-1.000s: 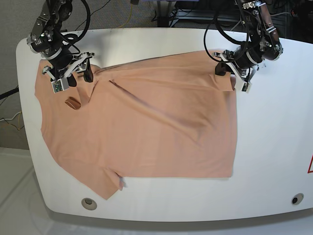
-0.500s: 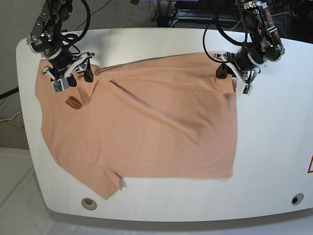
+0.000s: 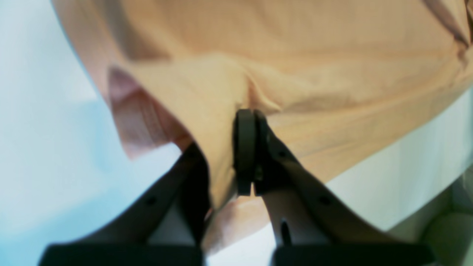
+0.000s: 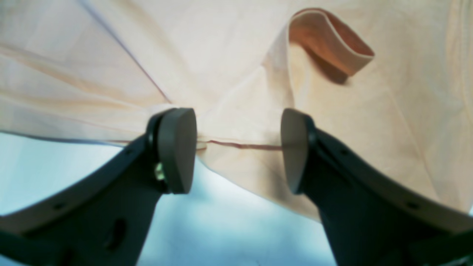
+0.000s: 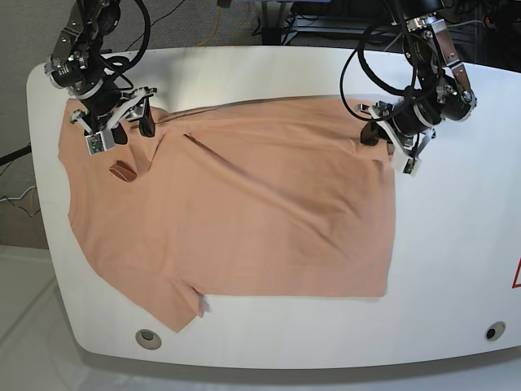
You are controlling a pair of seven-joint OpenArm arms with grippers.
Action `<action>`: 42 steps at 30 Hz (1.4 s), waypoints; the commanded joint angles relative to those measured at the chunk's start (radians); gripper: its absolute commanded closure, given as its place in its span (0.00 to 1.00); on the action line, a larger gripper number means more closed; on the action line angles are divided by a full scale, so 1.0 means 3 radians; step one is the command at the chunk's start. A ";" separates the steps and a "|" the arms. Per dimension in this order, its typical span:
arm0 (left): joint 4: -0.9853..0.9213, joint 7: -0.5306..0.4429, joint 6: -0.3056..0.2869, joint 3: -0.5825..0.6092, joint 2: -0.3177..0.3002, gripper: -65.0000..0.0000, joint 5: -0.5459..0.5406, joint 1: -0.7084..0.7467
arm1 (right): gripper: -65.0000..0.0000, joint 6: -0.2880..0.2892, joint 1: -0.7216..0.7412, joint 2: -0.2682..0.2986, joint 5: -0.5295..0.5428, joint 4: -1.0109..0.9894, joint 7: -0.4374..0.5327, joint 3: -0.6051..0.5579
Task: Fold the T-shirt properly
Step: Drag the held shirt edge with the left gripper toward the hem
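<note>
The right tool (image 5: 122,126), at the left of the base view, stands spread apart over the T-shirt (image 5: 244,212), gripping nothing, a curled neckband loop beside it. The shirt lies mostly flat across the white counter (image 5: 456,244), thin peach cotton, softly creased, hems stitched. At the right the left tool (image 3: 249,147) is pinched tight on a far corner. Risk, as I judge it: with only one corner held, any pull could drag the limp cloth askew and bunch it, or the thin fabric could slip free.
</note>
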 commanded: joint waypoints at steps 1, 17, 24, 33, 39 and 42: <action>0.0065 -0.0041 0.0000 -0.0008 -0.0003 0.99 -0.0060 -0.0104 | 0.46 0.0020 0.0031 0.0023 0.0058 0.0073 0.0074 0.0020; 0.0054 -0.0041 0.0108 -0.0008 -0.0003 0.99 -0.0049 -0.0411 | 0.46 0.0020 0.0051 0.0023 0.0058 0.0073 0.0074 0.0015; 0.0049 -0.0046 0.0200 -0.0008 -0.0003 0.99 -0.0055 -0.0534 | 0.46 0.0020 0.0107 0.0029 0.0058 0.0078 0.0074 0.0020; 0.0044 -0.0066 0.0205 -0.0008 -0.0018 0.99 -0.0039 -0.0615 | 0.46 0.0020 0.0118 0.0034 0.0058 0.0078 0.0074 0.0020; 0.0044 -0.0189 0.0205 -0.0008 -0.0034 0.99 -0.0034 -0.0687 | 0.46 0.0020 0.0123 0.0034 0.0058 0.0078 0.0074 0.0020; 0.0044 -0.0235 0.0205 -0.0008 -0.0049 0.99 -0.0034 -0.0713 | 0.46 0.0020 0.0138 0.0034 0.0058 0.0078 0.0074 0.0020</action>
